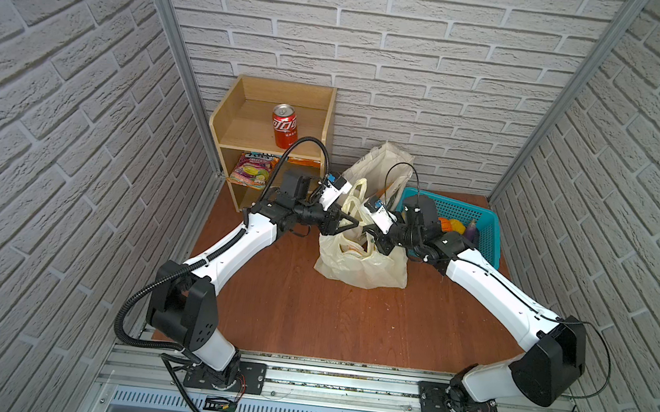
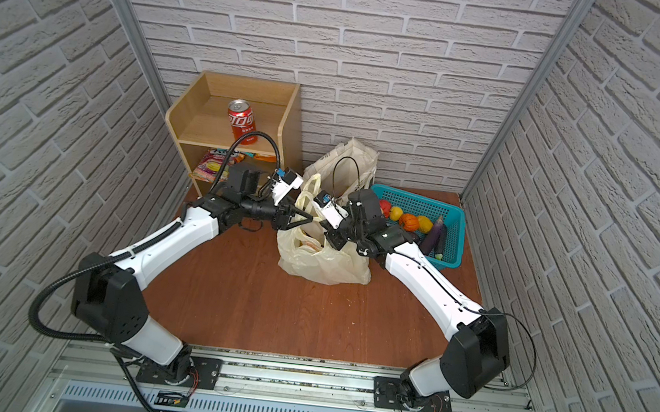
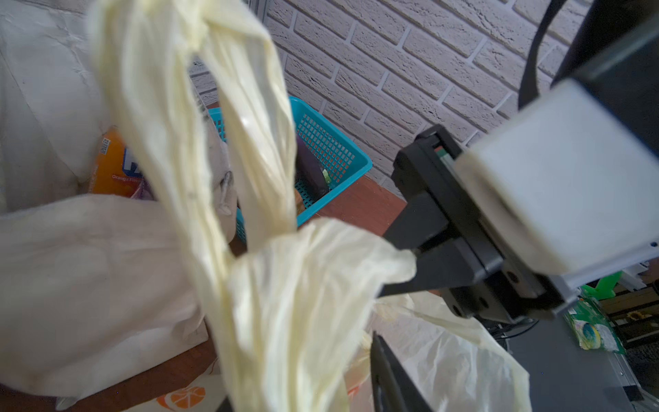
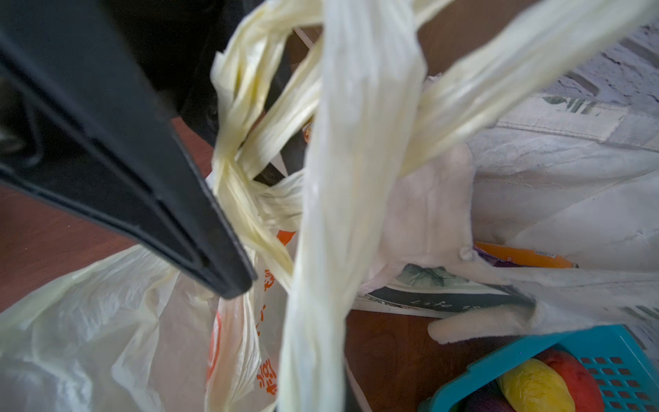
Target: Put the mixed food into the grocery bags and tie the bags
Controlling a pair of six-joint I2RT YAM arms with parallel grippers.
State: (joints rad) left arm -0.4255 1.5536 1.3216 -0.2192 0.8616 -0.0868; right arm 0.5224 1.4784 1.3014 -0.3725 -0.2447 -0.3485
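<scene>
The pale-yellow plastic bag [image 1: 359, 264] [image 2: 322, 262] stands mid-table, its two handles pulled up and crossed over each other. My left gripper [image 1: 356, 224] [image 2: 311, 218] [image 3: 303, 374] is open, and one twisted handle runs loosely between its fingers. On the other handle my right gripper [image 1: 369, 236] [image 2: 323, 226] [image 4: 313, 399] is shut. Just behind stands the cream canvas tote [image 1: 382, 166] [image 2: 349, 161]; inside it lie an orange snack packet [image 3: 110, 167] [image 4: 524, 258] and a bit of the purple packet [image 3: 142, 191].
A turquoise mesh basket [image 1: 457, 208] [image 2: 452, 236] with toy fruit and an eggplant sits at the right, close behind my right arm. A wooden shelf [image 1: 245, 123] at the back left holds a red cola can [image 1: 284, 126] and snack packets [image 1: 250, 169].
</scene>
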